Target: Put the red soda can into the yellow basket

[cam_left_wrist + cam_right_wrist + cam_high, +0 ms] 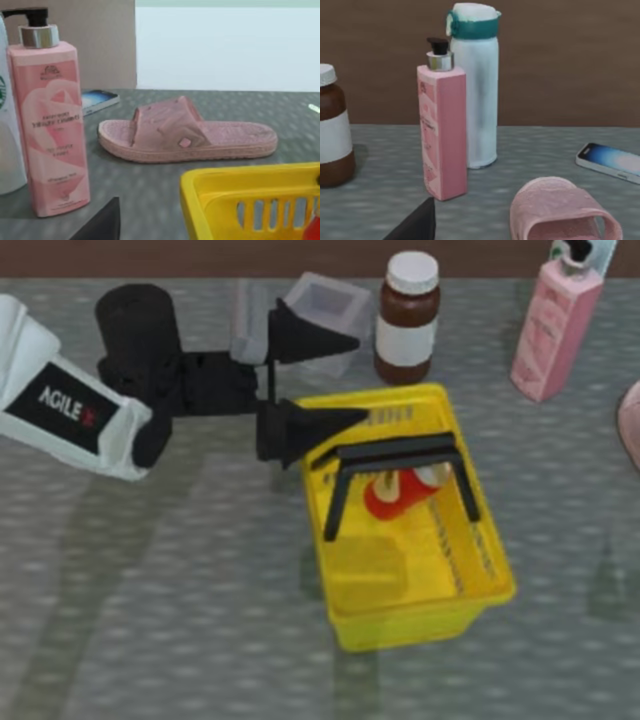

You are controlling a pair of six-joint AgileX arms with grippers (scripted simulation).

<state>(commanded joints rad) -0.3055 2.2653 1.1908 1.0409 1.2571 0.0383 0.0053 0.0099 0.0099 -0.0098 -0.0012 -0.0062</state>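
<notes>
The red soda can (393,495) lies on its side inside the yellow basket (420,622), under the basket's raised black handle (400,452). In the left wrist view only a red sliver of the can (315,228) shows in front of the slotted basket wall (210,200). My left gripper (362,380) is open and holds nothing. It hovers at the basket's far left corner, with one finger (318,425) over the rim and the other by the grey box. My right arm is outside the top view. In its wrist view a single dark finger (420,226) stands far off to the side, with nothing held.
Behind the basket stand a small grey square box (325,302) and a brown white-lidded jar (407,315). At the back right is a pink pump bottle (555,325). A pink slipper (185,130), a phone (612,161) and a white flask with a green lid (476,85) are on the right side.
</notes>
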